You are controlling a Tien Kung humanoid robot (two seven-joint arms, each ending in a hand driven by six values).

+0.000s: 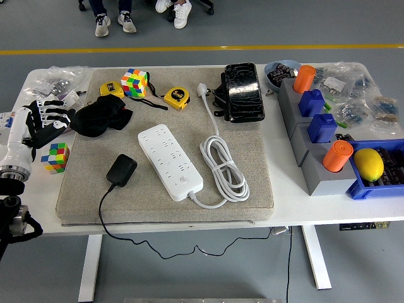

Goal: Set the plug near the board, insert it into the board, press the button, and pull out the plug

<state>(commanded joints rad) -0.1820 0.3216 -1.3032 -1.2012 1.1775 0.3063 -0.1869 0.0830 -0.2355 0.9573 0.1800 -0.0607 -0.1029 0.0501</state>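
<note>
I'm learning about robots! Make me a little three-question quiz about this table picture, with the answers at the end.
1. True or false: the black plug is already pushed into the white power strip.
2. Which hand is in the picture? A) the left hand, at the table's left edge B) the right hand C) both
3. Fill in: two yellow ______ measures, one beside the big colour cube, lie at the back of the grey mat.

Key
1. False: the plug lies on the mat beside the strip, apart from it.
2. A. It holds nothing, fingers relaxed, above the small colour cube.
3. tape
</note>
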